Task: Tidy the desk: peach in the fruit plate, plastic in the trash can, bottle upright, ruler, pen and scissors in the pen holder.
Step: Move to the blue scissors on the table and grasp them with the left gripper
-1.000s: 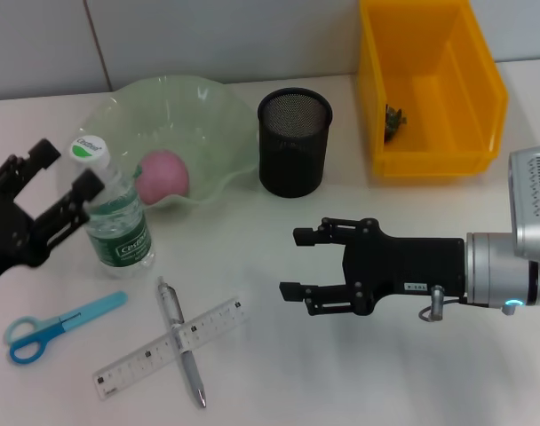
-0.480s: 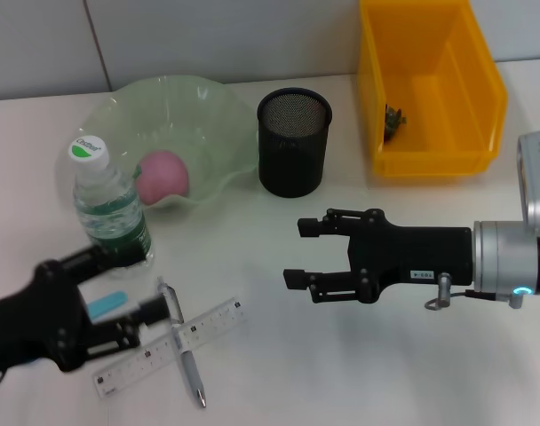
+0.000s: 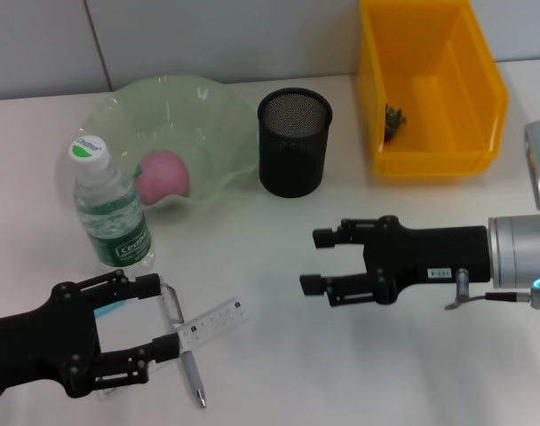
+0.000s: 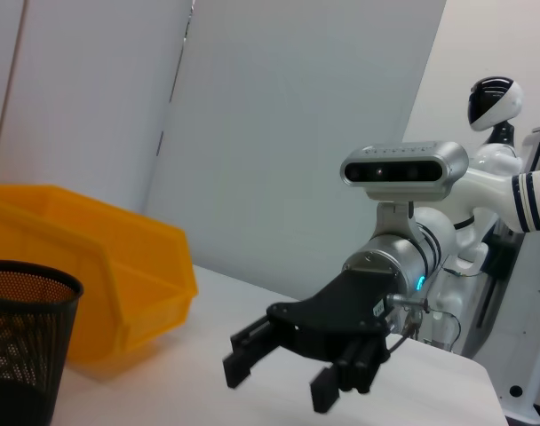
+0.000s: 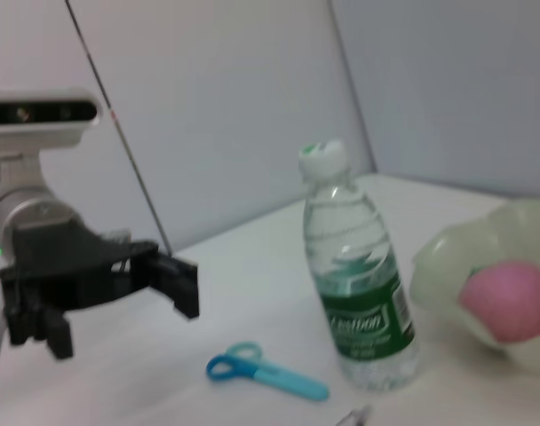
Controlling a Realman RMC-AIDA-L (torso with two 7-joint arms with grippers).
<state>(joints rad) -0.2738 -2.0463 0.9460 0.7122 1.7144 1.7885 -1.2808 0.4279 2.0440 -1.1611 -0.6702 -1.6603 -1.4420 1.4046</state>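
Observation:
The bottle [image 3: 112, 219] stands upright with a white cap and green label, also in the right wrist view [image 5: 359, 284]. A pink peach [image 3: 163, 175] lies in the green glass fruit plate [image 3: 177, 106]. My left gripper [image 3: 159, 318] hangs open near the table's front, its fingertips just short of the pen [image 3: 185, 351], which crosses the clear ruler [image 3: 212, 321]. The blue scissors [image 5: 266, 373] are mostly hidden under that arm in the head view. The black mesh pen holder [image 3: 293, 142] stands mid-table. My right gripper [image 3: 310, 262] is open and empty right of centre. Crumpled plastic [image 3: 394, 120] lies in the yellow trash can [image 3: 430, 155].
The yellow bin [image 4: 92, 275] and the mesh holder [image 4: 21, 346] also show in the left wrist view, with my right gripper [image 4: 279, 377] beyond them. A grey wall runs behind the table.
My left gripper let go of the bottle area and swept down toward the front, now over the scissors. My right gripper drifted a little to the right.

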